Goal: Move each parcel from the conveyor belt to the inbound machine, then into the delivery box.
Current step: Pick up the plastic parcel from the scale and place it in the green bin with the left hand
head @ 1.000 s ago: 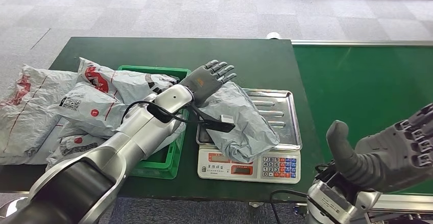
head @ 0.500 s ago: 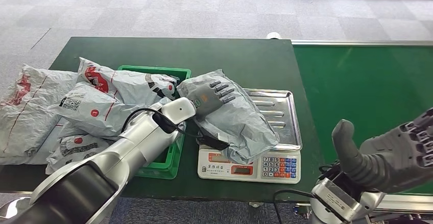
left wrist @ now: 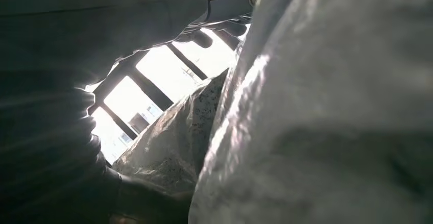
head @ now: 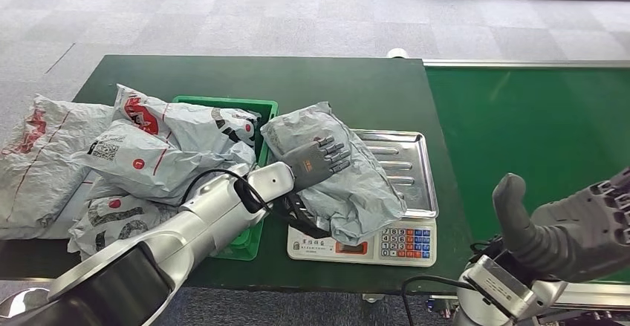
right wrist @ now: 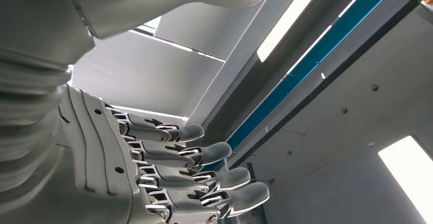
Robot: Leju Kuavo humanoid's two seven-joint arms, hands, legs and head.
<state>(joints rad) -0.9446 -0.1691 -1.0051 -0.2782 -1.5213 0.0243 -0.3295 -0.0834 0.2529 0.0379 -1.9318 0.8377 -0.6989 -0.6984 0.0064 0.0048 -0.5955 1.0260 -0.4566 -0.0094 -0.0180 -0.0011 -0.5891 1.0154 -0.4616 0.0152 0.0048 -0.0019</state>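
Note:
A crumpled grey parcel (head: 360,188) lies across the steel pan (head: 408,155) of the weighing scale (head: 386,243), its left end tipped up off the pan. My left hand (head: 318,161) lies open on that end, fingers straight over the top, not yet gripping it. Close up in the left wrist view, the parcel's (left wrist: 332,106) grey plastic lies against the palm. My right hand (head: 572,226) hovers empty at the near right over the edge of the green conveyor belt (head: 535,118), thumb up and fingers apart. In the right wrist view the right hand (right wrist: 153,168) has straight fingers holding nothing.
A green crate (head: 223,105) stands left of the scale, heaped with several grey and red-printed parcels (head: 148,148) that spill onto the dark green table (head: 223,73). The belt surface carries no parcels. Grey carpet lies beyond the table.
My left hand came down from behind the parcel onto it but has not yet closed. The parcel's left end has risen and shifted toward the crate. My right hand has sunk slightly.

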